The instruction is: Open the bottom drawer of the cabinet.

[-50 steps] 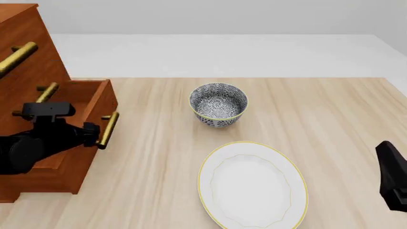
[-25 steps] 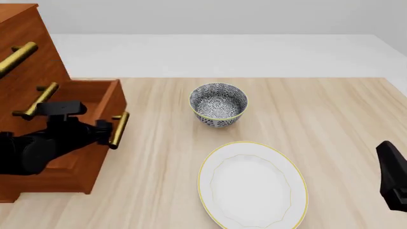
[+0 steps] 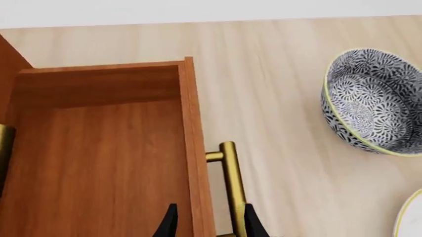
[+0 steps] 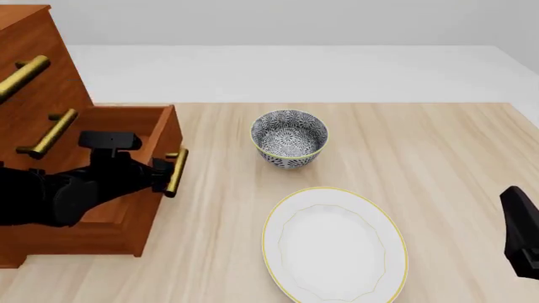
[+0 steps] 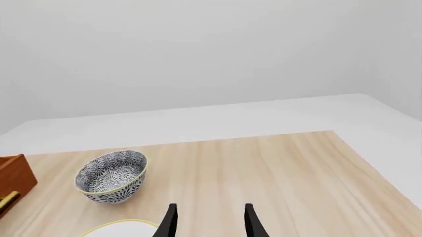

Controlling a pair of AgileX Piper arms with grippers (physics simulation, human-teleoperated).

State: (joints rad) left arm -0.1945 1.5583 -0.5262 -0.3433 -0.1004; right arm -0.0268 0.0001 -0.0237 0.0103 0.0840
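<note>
Left gripper (image 4: 165, 172) grips bottom drawer (image 4: 126, 136) (handle).

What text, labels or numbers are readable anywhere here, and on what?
None: no words, numbers, brands or signs appear in any view.
The cabinet, the bottom drawer and the brass handles carry no lettering.
The bowl bears only a dark floral pattern, not text.
The plate is plain white with a yellow rim.
The left gripper and right gripper show no markings.
</note>
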